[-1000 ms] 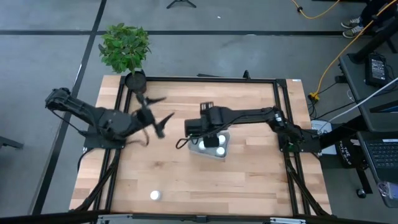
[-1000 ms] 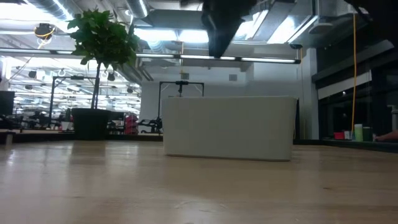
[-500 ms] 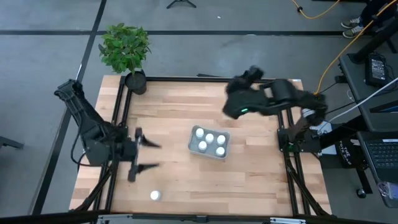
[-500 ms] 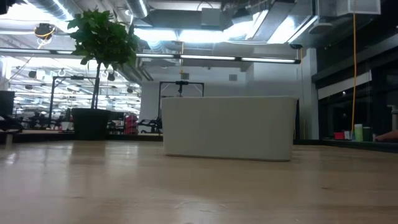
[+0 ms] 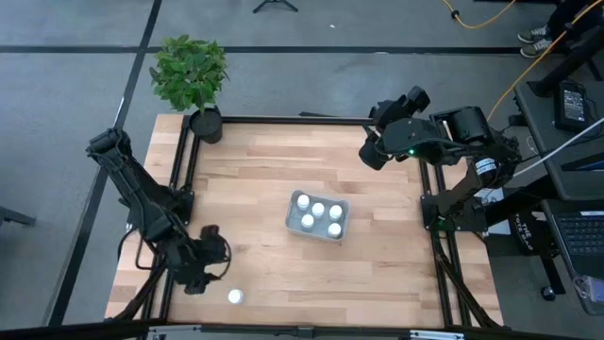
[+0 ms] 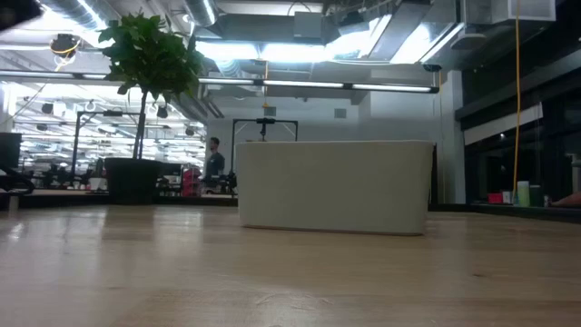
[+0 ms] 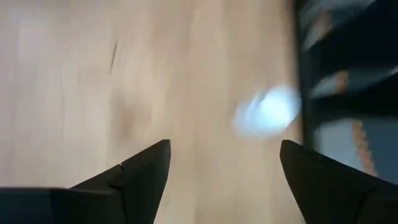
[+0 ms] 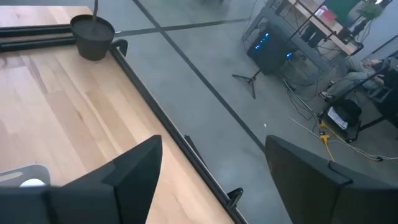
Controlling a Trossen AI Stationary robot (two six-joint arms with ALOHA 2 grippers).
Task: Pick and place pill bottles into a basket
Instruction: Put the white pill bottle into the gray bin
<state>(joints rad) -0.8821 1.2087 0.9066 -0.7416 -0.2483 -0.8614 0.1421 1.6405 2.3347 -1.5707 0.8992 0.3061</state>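
The pale basket (image 5: 317, 217) stands mid-table and holds several white pill bottles (image 5: 318, 210); the low view shows its wall (image 6: 334, 186). One more white bottle (image 5: 235, 297) stands alone on the table near the near-left corner, and shows blurred in the left wrist view (image 7: 267, 111). My left gripper (image 5: 206, 267) is open and empty above the table, just to the far left of that bottle (image 7: 224, 162). My right gripper (image 5: 376, 146) is open and empty, raised over the table's far right part (image 8: 211, 168).
A black pot (image 5: 205, 123) with a green plant (image 5: 189, 71) stands at the table's far left corner, and also shows in the right wrist view (image 8: 93, 28). A black frame (image 5: 302, 120) runs round the table. Bare wood lies between the basket and the lone bottle. A person (image 6: 214, 163) stands far off in the room.
My right gripper has risen from over the basket and swung toward the table's far right. My left gripper has gone from the far left toward the near edge, down toward the lone bottle. The bottles in the basket, hidden before by the right arm, now show.
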